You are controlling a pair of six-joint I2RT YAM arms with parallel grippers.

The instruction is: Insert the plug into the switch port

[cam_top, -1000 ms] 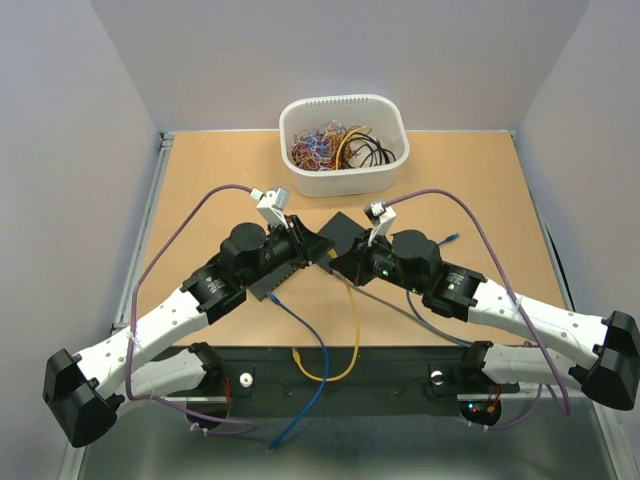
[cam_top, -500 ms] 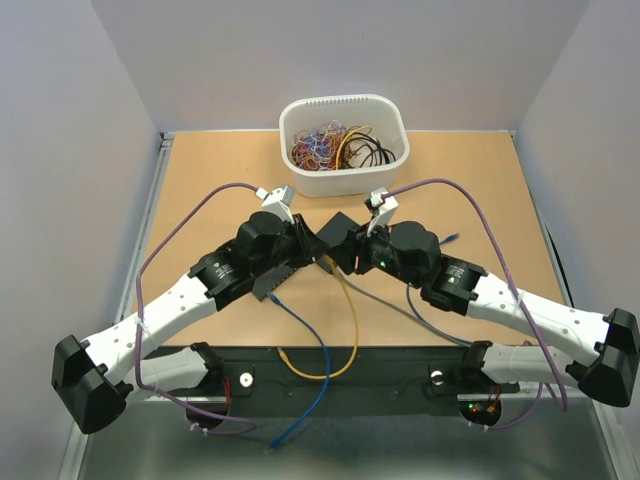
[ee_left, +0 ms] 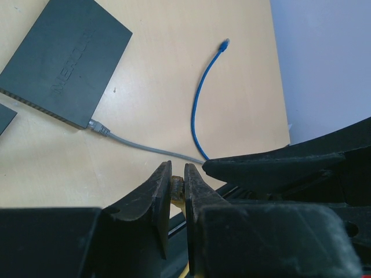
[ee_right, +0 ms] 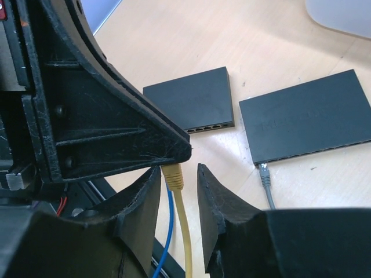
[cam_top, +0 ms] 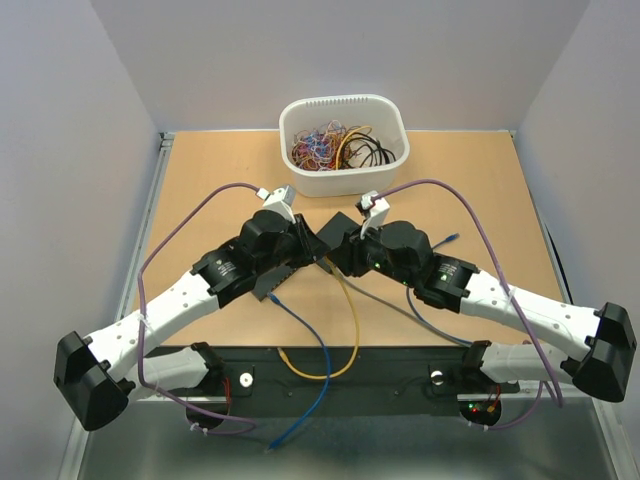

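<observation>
We see the left end effector pressed together on the yellow plug, with a sliver of yellow showing between its fingers. The right end effector stands spread, one finger on each side of the plug and its yellow cable, without clamping them. The plug is held above the table, near the switch, whose row of free ports faces it, but apart from it. Beside that lies a second switch with a grey cable plugged in. A blue cable lies loose on the table.
</observation>
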